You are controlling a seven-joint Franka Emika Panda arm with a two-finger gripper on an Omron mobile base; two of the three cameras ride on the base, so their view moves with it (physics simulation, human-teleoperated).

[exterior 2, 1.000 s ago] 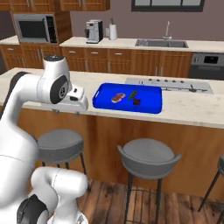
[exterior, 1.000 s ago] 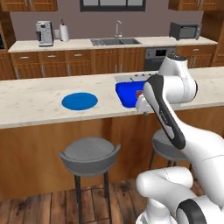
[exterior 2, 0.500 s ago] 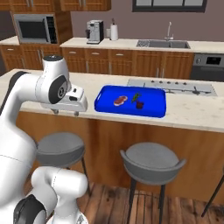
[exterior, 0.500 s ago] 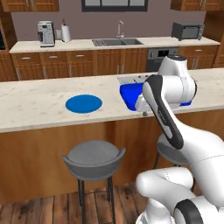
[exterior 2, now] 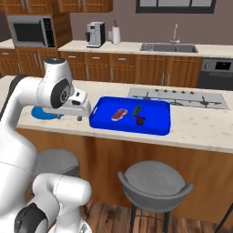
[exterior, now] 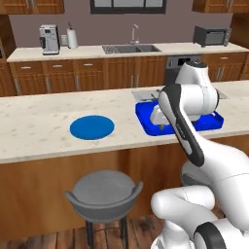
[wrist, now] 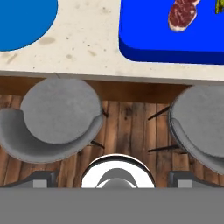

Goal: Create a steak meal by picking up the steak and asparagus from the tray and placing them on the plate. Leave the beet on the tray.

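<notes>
Table (exterior 2: 200,129) is pale speckled stone on a wood-panelled base, long and straight-edged. Tray (exterior 2: 157,127) sits on it: bright blue, glossy, rectangular with raised rim and rounded corners. Inside the tray: steak (exterior 2: 119,114), a flat rounded slab, pinkish-red with paler marbling, toward the left part; asparagus (exterior 2: 136,110), a thin dark-green stalk, just right of the steak; beet (exterior 2: 141,120), a small dark maroon lump, just in front of the asparagus, near it or touching, can't tell which. Steak is apart from both.

Plate (exterior: 92,127) is a flat round blue disc, smooth, nothing on it, lying on the table well to the left of the tray (exterior: 146,115). In the right base view only its edge (exterior 2: 45,113) peeks out behind the arm.

Hand (exterior 2: 79,118) is a white boxy block with short dark tips, hanging over the table's front edge between plate and tray, just off the tray's left end. Nothing in it as far as seen; how far the tips are apart I cannot tell.

Hand view looks straight down: plate (wrist: 24,22) at upper left, tray (wrist: 144,39) corner at upper right with the steak (wrist: 183,14) in it, and a green sliver of asparagus (wrist: 219,6) at the edge.

Two round grey padded stools (wrist: 57,118) with curved low backs stand on the wood-plank floor (wrist: 131,131) under the table's edge.
</notes>
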